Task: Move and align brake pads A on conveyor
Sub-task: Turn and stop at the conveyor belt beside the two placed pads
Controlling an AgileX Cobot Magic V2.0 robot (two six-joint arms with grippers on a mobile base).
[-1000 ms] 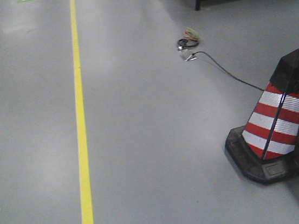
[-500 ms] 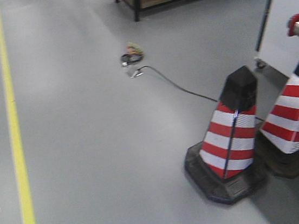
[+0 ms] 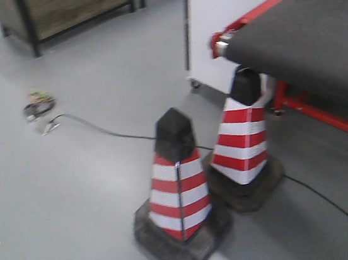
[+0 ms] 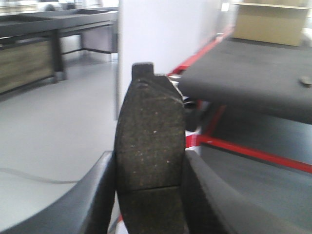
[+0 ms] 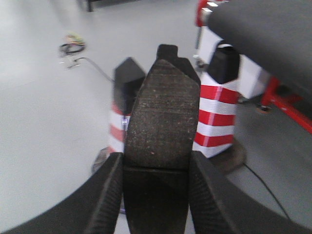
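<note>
Wrist views: each tool (image 4: 148, 195) (image 5: 156, 195) is empty.

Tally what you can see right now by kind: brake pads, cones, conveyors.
Brake pads: 1, lying on the conveyor
Traffic cones: 2, near and far
Conveyor: 1
Total: 4

The front camera looked down at two traffic cones (image 3: 199, 177) beside the conveyor (image 3: 302, 38). Each wrist camera looked closely along its gripper; all views shared the conveyor.
</note>
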